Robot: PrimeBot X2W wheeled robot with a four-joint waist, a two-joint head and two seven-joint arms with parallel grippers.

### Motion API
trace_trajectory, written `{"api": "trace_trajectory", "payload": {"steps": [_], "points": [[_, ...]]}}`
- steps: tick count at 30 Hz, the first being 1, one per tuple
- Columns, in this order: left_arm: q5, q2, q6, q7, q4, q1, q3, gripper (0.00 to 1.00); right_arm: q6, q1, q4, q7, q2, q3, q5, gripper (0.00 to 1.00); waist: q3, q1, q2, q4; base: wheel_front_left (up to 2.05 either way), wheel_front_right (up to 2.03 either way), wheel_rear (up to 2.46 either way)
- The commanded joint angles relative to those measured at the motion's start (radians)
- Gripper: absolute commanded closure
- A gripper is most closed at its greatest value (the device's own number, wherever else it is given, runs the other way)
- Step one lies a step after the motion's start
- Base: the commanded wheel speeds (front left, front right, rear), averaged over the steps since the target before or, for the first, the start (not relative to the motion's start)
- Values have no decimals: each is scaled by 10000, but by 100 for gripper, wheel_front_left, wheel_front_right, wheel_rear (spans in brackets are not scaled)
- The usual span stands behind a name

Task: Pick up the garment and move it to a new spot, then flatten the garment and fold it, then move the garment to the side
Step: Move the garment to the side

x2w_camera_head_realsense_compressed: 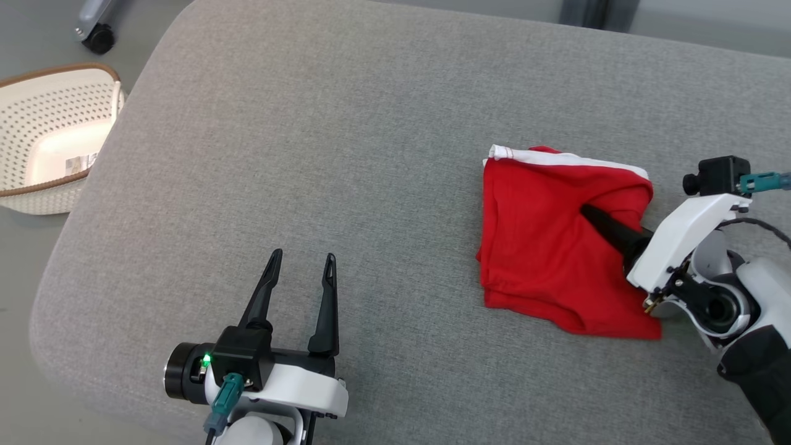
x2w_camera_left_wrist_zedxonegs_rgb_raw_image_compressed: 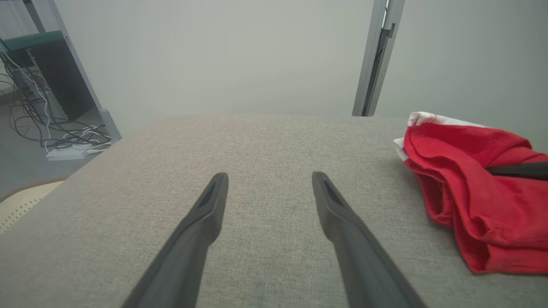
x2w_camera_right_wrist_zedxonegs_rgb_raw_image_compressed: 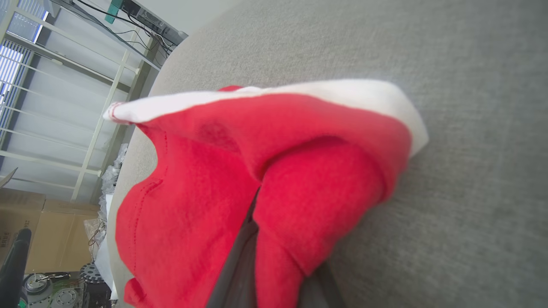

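The red garment (x2w_camera_head_realsense_compressed: pixel 544 247) with a white band along its far edge lies folded on the right part of the grey padded surface (x2w_camera_head_realsense_compressed: pixel 340 154). My right gripper (x2w_camera_head_realsense_compressed: pixel 593 217) reaches into it from the right, shut on a fold of the cloth. In the right wrist view the garment (x2w_camera_right_wrist_zedxonegs_rgb_raw_image_compressed: pixel 299 149) wraps around the dark fingers (x2w_camera_right_wrist_zedxonegs_rgb_raw_image_compressed: pixel 235 265), and their tips are hidden. My left gripper (x2w_camera_head_realsense_compressed: pixel 304 256) stands open over bare surface at the near left, well apart from the cloth. The left wrist view shows that open gripper (x2w_camera_left_wrist_zedxonegs_rgb_raw_image_compressed: pixel 269 175) with the garment (x2w_camera_left_wrist_zedxonegs_rgb_raw_image_compressed: pixel 471 205) off to its right.
A white perforated basket (x2w_camera_head_realsense_compressed: pixel 49 136) with a brown rim stands on the floor beyond the surface's left edge. A dark caster (x2w_camera_head_realsense_compressed: pixel 99 37) is at the far left. A metal post (x2w_camera_left_wrist_zedxonegs_rgb_raw_image_compressed: pixel 376 55) rises behind the surface. Cardboard boxes (x2w_camera_right_wrist_zedxonegs_rgb_raw_image_compressed: pixel 25 222) stand in the background.
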Motion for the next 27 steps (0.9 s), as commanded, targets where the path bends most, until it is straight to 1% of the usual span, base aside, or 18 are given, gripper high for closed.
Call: {"api": "trace_trajectory", "payload": {"steps": [1, 2, 4, 8, 11, 15, 16, 18, 22, 27], "points": [[22, 26, 11, -34, -13, -207, 49, 0, -1, 133, 15, -297, -47, 300, -139, 100, -86, 0, 0, -129, 0, 0, 0], [22, 26, 11, -34, -13, -207, 49, 0, -1, 133, 15, -297, -47, 300, -139, 100, -86, 0, 0, -129, 0, 0, 0], [74, 30, -41, -34, 3, -217, 85, 0, -1, 61, -151, -639, -171, 503, -267, 100, -198, 0, 0, -282, 0, 0, 0], [254, 29, -169, -34, 61, -262, 206, 0, 1, -110, -555, -1149, -600, 1242, -857, 100, -473, 0, 0, -738, 0, 0, 0], [371, 33, -241, -34, 107, -222, 397, 0, 2, -225, -872, -1320, -878, 1643, -929, 100, -718, 0, 0, -1257, 0, 0, 0], [430, 29, -357, -34, 154, -121, 612, 0, 2, -460, -1286, -1298, -1306, 1936, -880, 100, -1022, 0, 0, -2062, 0, 0, 0], [441, 30, -402, -34, 157, -115, 712, 0, 2, -558, -1507, -1246, -1566, 2009, -849, 100, -1115, 0, 0, -2455, 0, 0, 0], [463, 27, -425, -34, 133, -113, 784, 0, 2, -685, -1643, -1146, -1859, 2053, -814, 100, -1154, 0, 0, -2838, 0, 0, 0], [490, 32, -481, -34, 95, -250, 896, 0, 2, -758, -1845, -989, -2513, 1757, -480, 100, -1021, 0, 0, -3445, 0, 0, 0], [643, 36, -530, -34, 40, -521, 1078, 0, 2, -1094, -2047, -958, -3457, 1301, -430, 100, -353, 0, 0, -4067, 0, 0, 0]]}}
